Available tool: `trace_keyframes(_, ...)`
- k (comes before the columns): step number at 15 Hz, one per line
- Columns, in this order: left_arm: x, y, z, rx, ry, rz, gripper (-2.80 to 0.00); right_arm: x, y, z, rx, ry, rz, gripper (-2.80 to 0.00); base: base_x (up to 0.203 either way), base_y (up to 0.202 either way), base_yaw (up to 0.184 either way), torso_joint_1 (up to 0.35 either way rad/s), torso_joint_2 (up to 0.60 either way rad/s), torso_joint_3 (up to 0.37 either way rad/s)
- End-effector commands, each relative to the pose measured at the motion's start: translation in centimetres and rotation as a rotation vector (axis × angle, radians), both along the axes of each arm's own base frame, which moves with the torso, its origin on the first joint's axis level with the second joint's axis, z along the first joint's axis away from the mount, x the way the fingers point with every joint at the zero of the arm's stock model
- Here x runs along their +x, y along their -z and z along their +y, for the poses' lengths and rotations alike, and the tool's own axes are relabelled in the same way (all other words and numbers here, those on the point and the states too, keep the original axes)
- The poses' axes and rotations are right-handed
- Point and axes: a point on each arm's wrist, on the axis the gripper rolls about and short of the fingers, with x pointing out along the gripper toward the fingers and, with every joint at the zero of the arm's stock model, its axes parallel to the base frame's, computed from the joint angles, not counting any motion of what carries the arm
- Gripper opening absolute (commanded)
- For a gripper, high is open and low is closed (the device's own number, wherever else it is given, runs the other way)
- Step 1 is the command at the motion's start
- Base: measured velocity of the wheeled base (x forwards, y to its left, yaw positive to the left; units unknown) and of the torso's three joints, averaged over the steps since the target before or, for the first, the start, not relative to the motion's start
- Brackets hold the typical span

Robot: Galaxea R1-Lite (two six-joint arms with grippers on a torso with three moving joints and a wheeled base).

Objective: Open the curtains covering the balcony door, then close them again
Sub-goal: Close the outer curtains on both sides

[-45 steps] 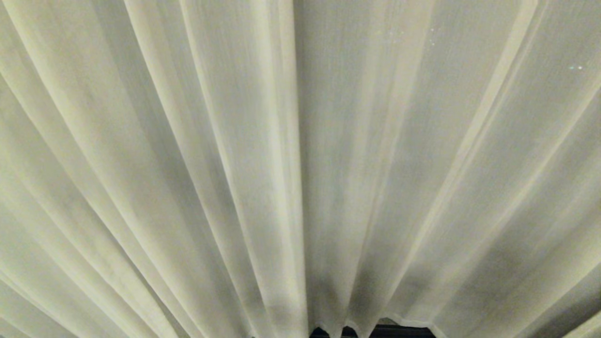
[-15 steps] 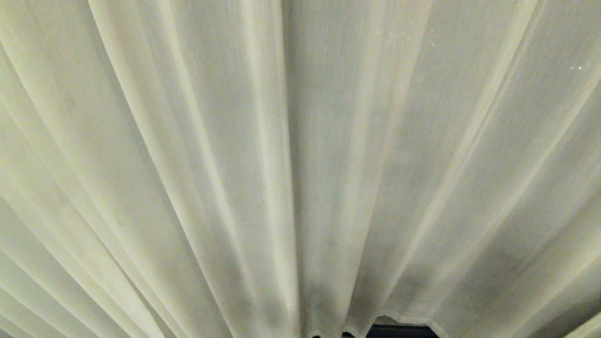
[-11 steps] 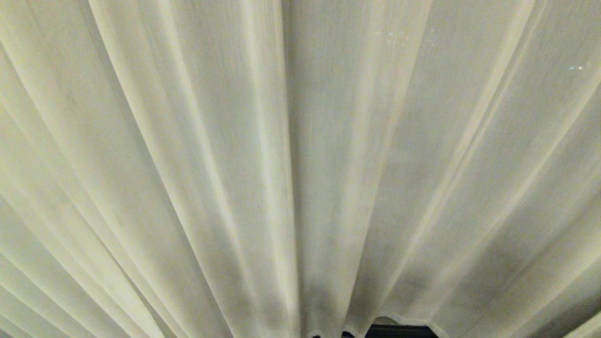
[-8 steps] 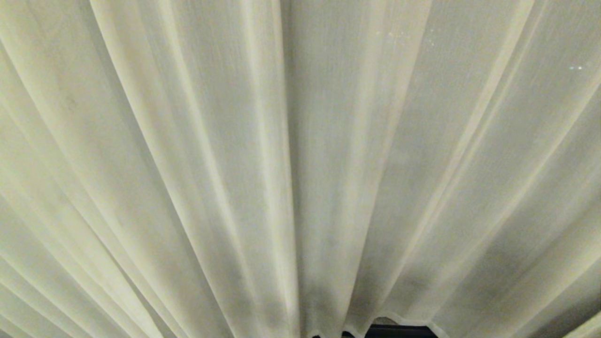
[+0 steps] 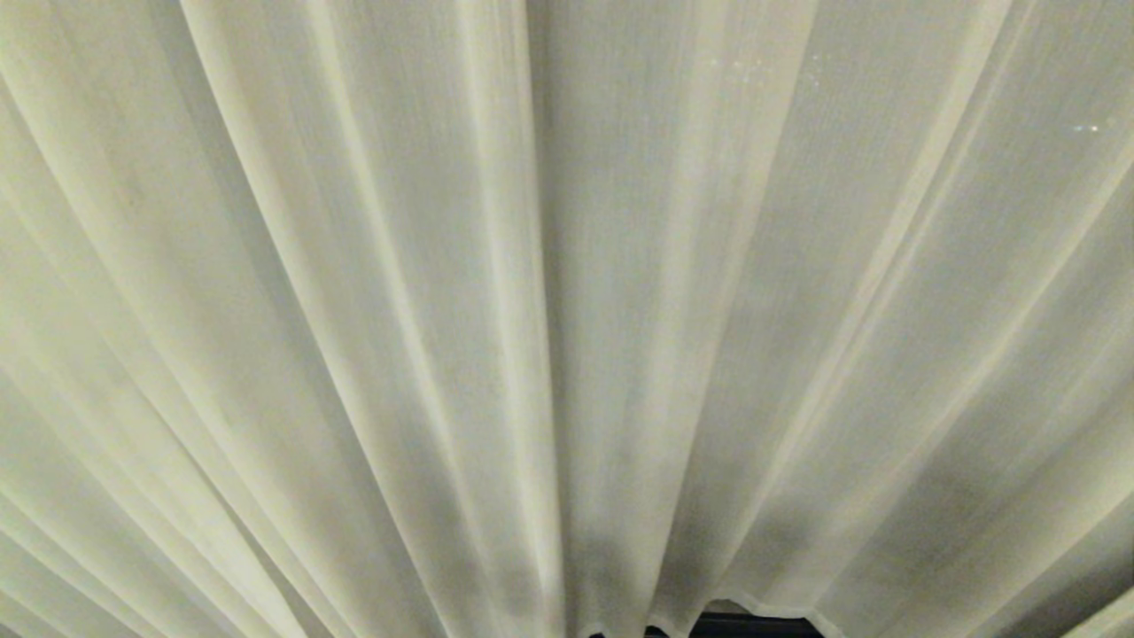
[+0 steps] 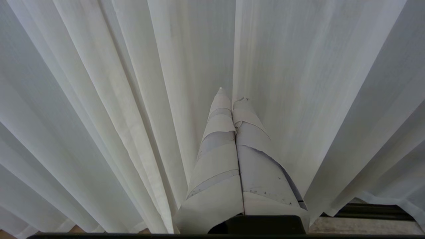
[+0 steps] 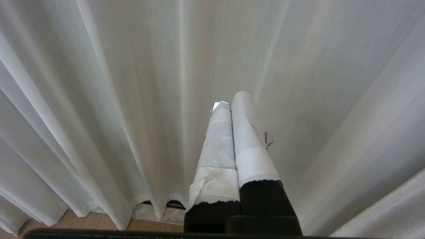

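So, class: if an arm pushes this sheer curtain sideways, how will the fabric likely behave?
The sheer curtain will probably be floppy: it hangs in soft, loose pleats, so it should bunch rather than slide as one sheet. It looks light, since it is thin enough to show dark shadow behind it. The taped left end effector, shut, may slip on it.

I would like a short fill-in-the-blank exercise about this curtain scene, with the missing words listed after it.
1. The curtains hang ____ and fill the whole head view.
2. The fingers of the left gripper are pressed ____, holding nothing.
3. The fingers of the right gripper are wrapped in pale ____.
4. In the right wrist view, a strip of ____ floor shows under the hem.

Missing words: closed; together; tape; wooden
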Motion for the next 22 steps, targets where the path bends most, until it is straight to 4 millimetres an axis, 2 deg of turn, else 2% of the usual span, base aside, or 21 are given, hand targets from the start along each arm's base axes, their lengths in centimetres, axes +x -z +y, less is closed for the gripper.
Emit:
trace_keyframes(1,-0.02,-0.01,0.00,0.000,-0.001,-0.004,-2.80,0.01,0.00,0.00,-0.001,0.000,0.002,-2.80,0.000,0.000,0.000,0.000,0.00,0.000)
trace_keyframes(22,-0.02,-0.01,0.00,0.002,0.001,-0.004,-2.80,0.01,0.00,0.00,-0.001,0.000,0.002,-2.80,0.000,0.000,0.000,0.000,0.00,0.000)
